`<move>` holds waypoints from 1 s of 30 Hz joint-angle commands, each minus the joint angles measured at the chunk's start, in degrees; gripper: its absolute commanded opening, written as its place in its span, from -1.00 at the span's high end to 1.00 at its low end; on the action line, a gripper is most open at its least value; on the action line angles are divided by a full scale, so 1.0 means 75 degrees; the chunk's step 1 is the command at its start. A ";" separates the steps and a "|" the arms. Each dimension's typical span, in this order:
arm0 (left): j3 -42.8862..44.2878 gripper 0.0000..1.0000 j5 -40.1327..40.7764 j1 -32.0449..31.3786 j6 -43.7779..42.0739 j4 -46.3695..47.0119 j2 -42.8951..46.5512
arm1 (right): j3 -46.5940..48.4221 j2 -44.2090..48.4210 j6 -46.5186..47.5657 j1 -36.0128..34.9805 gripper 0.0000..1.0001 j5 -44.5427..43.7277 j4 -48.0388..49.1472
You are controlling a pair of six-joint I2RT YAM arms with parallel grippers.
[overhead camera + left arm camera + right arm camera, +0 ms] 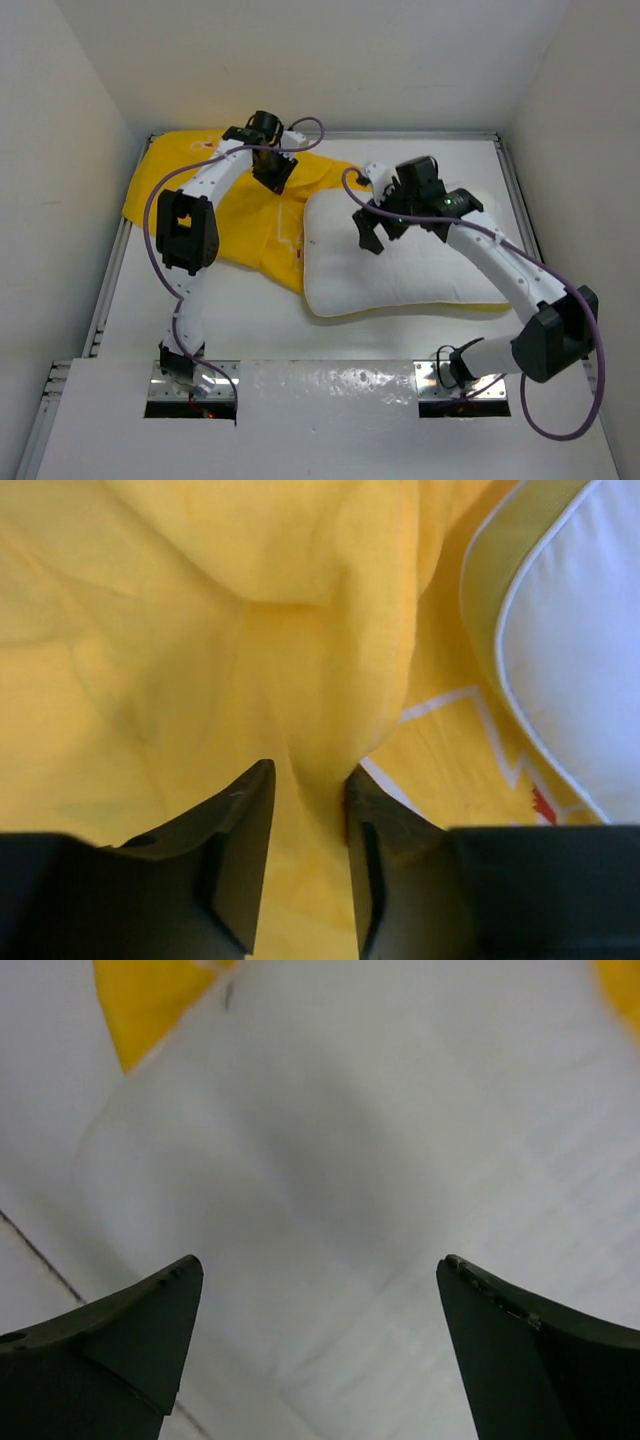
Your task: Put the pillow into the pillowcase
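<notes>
The yellow pillowcase (pixel 235 215) lies spread at the back left of the table. The white pillow (pixel 420 270) lies to its right, its left end resting on the case's edge. My left gripper (pixel 272 172) is slightly open at a bunched fold of the pillowcase (pixel 310 730), the fabric loose between both fingers. The pillow's corner with its white seam shows at the right of the left wrist view (pixel 580 630). My right gripper (pixel 378 235) hovers open over the pillow's left part (pixel 350 1160), its fingers wide apart and empty.
White walls enclose the table on the left, back and right. A metal rail (pixel 110 290) runs along the left edge. The arm bases stand at the near edge (pixel 190 375).
</notes>
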State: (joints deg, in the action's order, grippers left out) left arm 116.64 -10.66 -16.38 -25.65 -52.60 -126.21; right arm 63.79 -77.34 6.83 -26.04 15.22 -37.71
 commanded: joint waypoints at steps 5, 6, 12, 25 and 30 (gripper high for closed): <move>-0.0740 0.20 0.0763 0.0075 0.0138 -0.0369 0.0423 | 0.3232 -0.2375 0.0031 0.1347 -0.98 0.2221 0.2305; -0.0681 0.20 0.0869 0.0075 0.0173 -0.0428 0.0295 | 0.3573 -0.2878 -0.0089 0.1537 -0.98 0.2885 0.2345; -0.0154 0.62 0.1245 0.0052 0.0502 -0.0078 0.0141 | 0.6774 -0.6279 0.0788 0.1832 -0.98 0.3325 0.0775; 0.0127 1.00 -0.0406 0.0344 0.0548 0.0521 0.0399 | 0.5791 -0.7336 0.0730 0.0931 -0.53 0.3327 -0.0044; 0.0866 1.00 -0.1051 0.0356 0.0373 -0.0145 0.0469 | 0.6026 -0.7466 0.0229 0.0730 1.00 0.3676 -0.0187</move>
State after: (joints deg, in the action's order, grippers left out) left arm 119.28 -12.82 -14.39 -22.68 -52.69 -125.75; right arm 107.13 -133.10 10.59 -19.09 40.16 -36.80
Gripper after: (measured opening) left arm 0.006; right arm 0.115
